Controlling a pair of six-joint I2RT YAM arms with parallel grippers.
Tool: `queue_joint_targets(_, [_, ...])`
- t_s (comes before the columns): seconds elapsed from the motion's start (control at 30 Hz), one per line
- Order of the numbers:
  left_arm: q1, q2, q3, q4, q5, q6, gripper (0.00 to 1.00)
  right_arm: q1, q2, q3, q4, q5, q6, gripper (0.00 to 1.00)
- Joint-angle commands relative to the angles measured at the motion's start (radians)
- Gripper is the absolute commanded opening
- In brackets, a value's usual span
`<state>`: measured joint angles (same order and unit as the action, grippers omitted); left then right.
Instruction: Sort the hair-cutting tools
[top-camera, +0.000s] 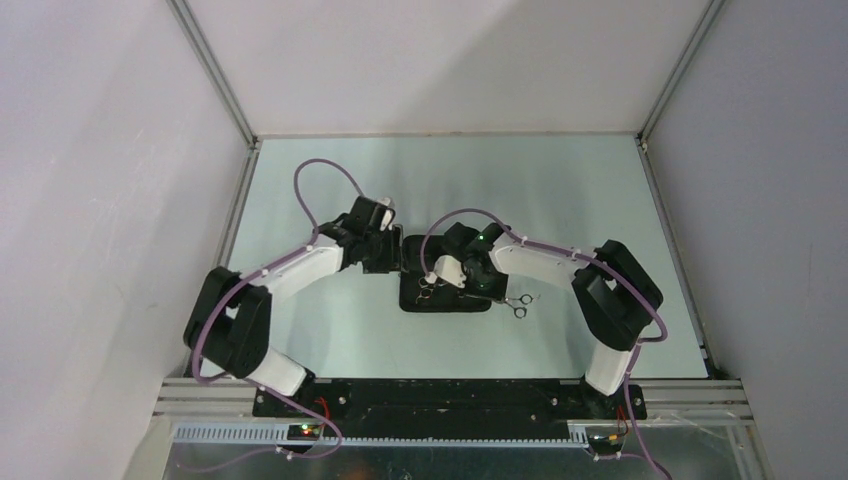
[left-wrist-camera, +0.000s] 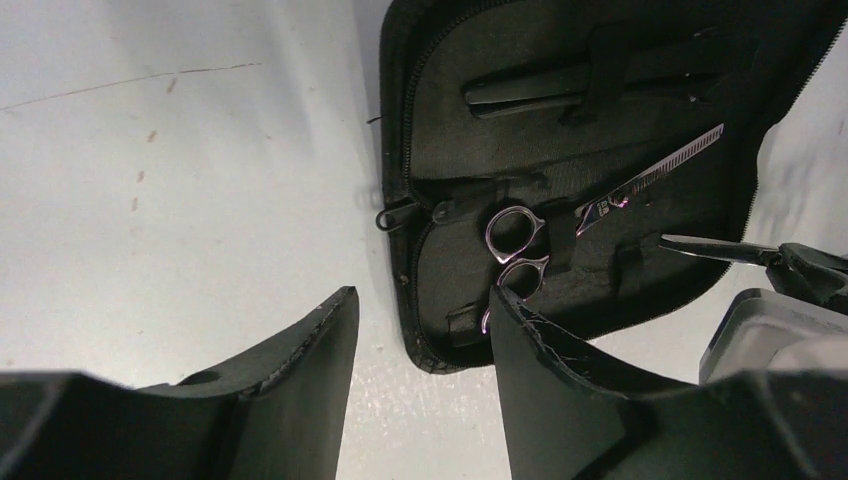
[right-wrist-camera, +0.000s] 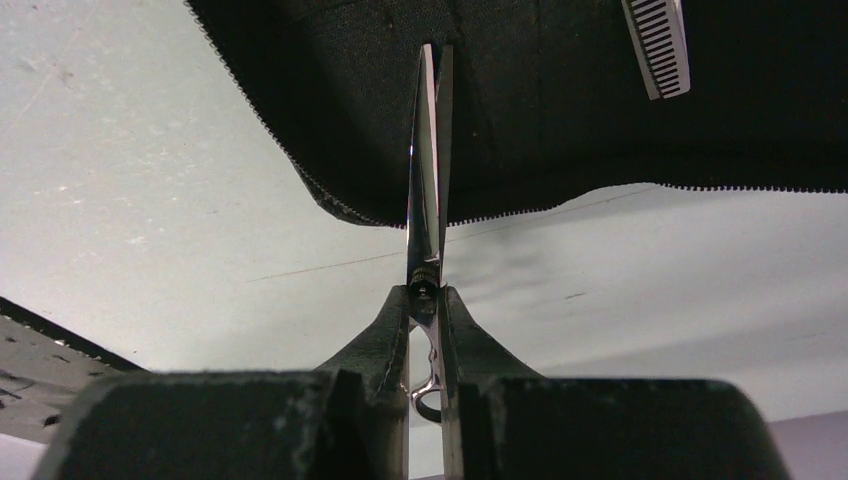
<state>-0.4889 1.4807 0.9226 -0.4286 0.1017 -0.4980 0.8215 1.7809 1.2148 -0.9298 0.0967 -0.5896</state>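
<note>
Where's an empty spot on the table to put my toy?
Bare table along the back wall, and between the pouch and the arm bases. Crowded in the middle: the left gripper, empty, and right gripper, holding scissors, meet at the pouch.

Bright diffuse light, soft shadows, pouch (left-wrist-camera: 470, 150) interior murky, wrist-view jaws blurred up close

The pouch (left-wrist-camera: 470, 130) was black, edged with fine zipper teeth; the scissors (left-wrist-camera: 600, 208) inside were silver with a purplish sheen, one blade comb-toothed; the other scissors (right-wrist-camera: 428, 160) were plain silver; the table (left-wrist-camera: 180, 180) was pale grey, faintly scratched.
</note>
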Motion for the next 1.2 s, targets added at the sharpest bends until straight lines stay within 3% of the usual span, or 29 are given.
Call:
queue_joint_targets(0.0, [-0.020,0.055,0.053,0.030,0.031,-0.008,0.56,0.005,0.012,-0.014,0.057,-0.015,-0.040,0.00])
queue_joint_targets(0.57, [-0.042,0.177,0.061,0.020,0.021,0.011,0.48,0.103,-0.021,-0.084,0.133,-0.034,-0.068,0.00])
queue_joint_targets(0.77, [-0.046,0.190,0.060,0.013,0.008,0.026,0.46,0.139,-0.006,-0.084,0.229,-0.001,-0.093,0.00])
queue_joint_targets(1.07, [-0.066,0.212,0.045,0.048,0.021,0.037,0.34,0.155,0.012,-0.083,0.336,0.094,-0.142,0.00])
queue_joint_targets(1.17, [-0.076,0.224,0.029,0.059,0.022,0.039,0.23,0.169,0.012,-0.082,0.369,0.113,-0.182,0.00])
